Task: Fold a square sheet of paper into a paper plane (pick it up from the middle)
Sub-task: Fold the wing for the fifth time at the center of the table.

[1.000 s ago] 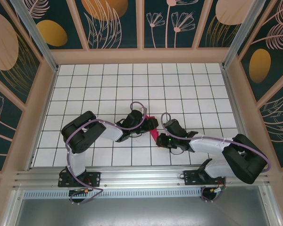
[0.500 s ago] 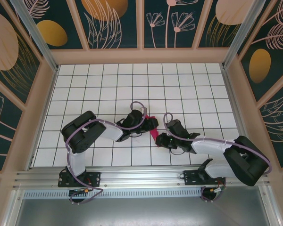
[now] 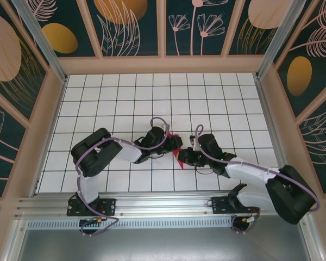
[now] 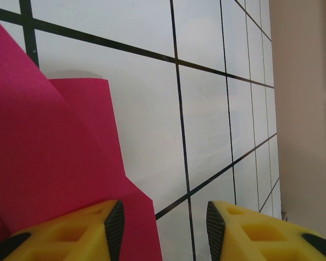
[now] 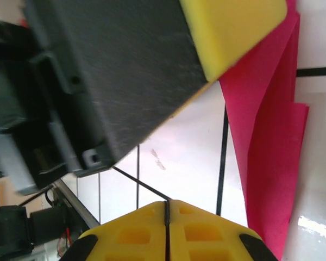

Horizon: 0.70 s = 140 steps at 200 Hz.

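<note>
The square sheet of paper (image 4: 43,152) is magenta-pink, folded into layers, and lies on the tiled table. A small part of it (image 3: 177,154) shows between the two grippers in the top view. My left gripper (image 4: 163,225) is open, its left finger (image 4: 70,234) resting over the paper's edge, with bare table in the gap. My right gripper (image 5: 167,204) is shut with nothing in it, just right of the folded paper (image 5: 271,163). The left gripper's yellow finger (image 5: 233,27) hangs close above it. In the top view the left gripper (image 3: 174,143) and right gripper (image 3: 184,157) almost meet.
The white gridded table (image 3: 114,103) is walled by wooden frames with patterned panels (image 3: 27,81). Open tiles lie behind and to both sides of the grippers. An aluminium rail (image 3: 163,206) carrying both arm bases runs along the near edge.
The right arm has lifted its gripper higher above the table. Less pink shows from above. The left arm has held still.
</note>
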### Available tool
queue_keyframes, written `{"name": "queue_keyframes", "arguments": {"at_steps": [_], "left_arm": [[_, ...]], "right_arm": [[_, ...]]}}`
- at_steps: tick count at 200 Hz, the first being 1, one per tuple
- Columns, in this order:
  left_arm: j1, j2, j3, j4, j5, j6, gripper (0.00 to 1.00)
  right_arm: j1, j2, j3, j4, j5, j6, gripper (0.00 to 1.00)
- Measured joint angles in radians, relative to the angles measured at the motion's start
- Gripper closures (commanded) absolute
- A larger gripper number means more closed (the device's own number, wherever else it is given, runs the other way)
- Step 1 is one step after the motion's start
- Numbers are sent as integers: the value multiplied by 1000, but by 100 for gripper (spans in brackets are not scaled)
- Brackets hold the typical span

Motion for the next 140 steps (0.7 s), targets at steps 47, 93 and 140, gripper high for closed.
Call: {"name": "queue_keyframes", "arguments": {"at_steps": [47, 93, 140], "left_arm": [[0, 2, 5, -5, 4, 0, 53], [0, 5, 8, -5, 6, 2, 53], [0, 8, 11, -5, 10, 3, 53]], "right_arm": [[-17, 124, 28, 8, -12, -16, 94], [-65, 196, 6, 35, -25, -16, 94], [-85, 202, -53, 122, -48, -11, 94]]}}
